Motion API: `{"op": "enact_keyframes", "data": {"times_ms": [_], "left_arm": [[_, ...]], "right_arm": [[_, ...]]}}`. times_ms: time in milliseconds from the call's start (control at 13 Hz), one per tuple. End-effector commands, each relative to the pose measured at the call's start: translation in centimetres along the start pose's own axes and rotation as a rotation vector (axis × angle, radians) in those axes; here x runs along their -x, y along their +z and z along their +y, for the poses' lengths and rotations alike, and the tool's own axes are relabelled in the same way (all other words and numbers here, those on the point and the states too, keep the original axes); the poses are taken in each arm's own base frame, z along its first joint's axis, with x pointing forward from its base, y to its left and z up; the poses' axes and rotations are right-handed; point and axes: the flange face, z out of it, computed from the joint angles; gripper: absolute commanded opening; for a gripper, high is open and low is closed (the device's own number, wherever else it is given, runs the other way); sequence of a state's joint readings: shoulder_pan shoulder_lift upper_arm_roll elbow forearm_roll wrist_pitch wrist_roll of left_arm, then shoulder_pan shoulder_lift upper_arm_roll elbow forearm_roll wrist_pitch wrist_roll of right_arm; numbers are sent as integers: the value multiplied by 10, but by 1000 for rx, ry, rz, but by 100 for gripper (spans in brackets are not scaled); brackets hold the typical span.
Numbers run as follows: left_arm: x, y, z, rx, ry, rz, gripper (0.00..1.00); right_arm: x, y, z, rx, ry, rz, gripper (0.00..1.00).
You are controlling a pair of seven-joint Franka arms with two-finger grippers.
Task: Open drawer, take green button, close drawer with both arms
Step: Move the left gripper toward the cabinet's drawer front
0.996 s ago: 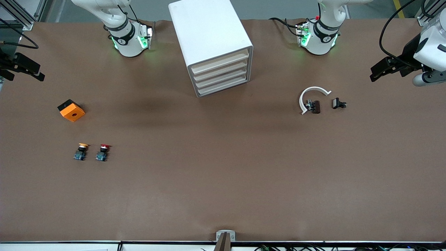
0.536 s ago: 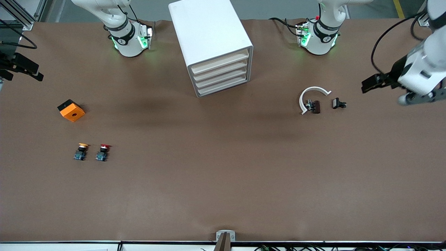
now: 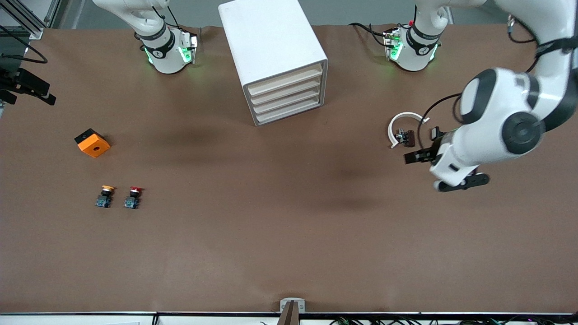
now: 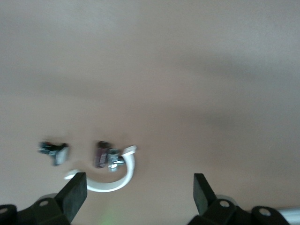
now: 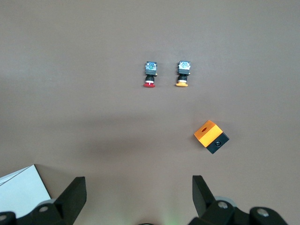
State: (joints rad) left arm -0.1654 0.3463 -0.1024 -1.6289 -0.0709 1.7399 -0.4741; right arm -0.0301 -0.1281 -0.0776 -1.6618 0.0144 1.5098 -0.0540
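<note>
The white drawer cabinet (image 3: 284, 58) stands near the robots' bases, and its four drawers (image 3: 286, 97) are all shut. The green-capped button is hidden. My left gripper (image 3: 416, 156) is open and empty, in the air over the table beside a white curved ring (image 3: 403, 125). In the left wrist view its fingers (image 4: 75, 194) stand wide apart above the ring (image 4: 112, 180). My right gripper (image 3: 31, 88) is open and empty, and waits at the right arm's end of the table. Its wrist view shows an orange box and two buttons on the table.
An orange box (image 3: 92, 143), a yellow-capped button (image 3: 105, 196) and a red-capped button (image 3: 133, 197) lie toward the right arm's end. A dark small part (image 3: 408, 137) sits in the ring, and a black part (image 3: 437, 133) lies beside it, close to the left arm.
My left arm has swung in from the table's end toward the middle, and its gripper has come down beside the white ring. The right arm has hardly moved.
</note>
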Motion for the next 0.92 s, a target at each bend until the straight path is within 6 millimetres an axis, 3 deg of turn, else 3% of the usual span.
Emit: {"op": "enact_keyframes", "data": {"times_ms": [0,153,307,460,536,690,843], "left_arm": [[-4,55,59,-11,-156,-28,100],[11,101,103,-22,-299,-85,100],[19,146,126,-48,-425,-154,100],[49,192,168,-58,-510,-246,100],[62,203,183,-71,-575,-257,100],[67,212,188,-97,-804,-291,100],[73,221,192,-121,-910,-335,100]], "right_arm": [[6,-3,2,5,-9,8,100],[6,-3,2,5,-8,8,100],[6,-3,0,5,-12,4,100],[6,-3,0,6,-11,5,100],[6,-3,1,8,-9,4,100],[6,-3,3,9,-6,5,100],[6,-3,2,9,-7,4,100]]}}
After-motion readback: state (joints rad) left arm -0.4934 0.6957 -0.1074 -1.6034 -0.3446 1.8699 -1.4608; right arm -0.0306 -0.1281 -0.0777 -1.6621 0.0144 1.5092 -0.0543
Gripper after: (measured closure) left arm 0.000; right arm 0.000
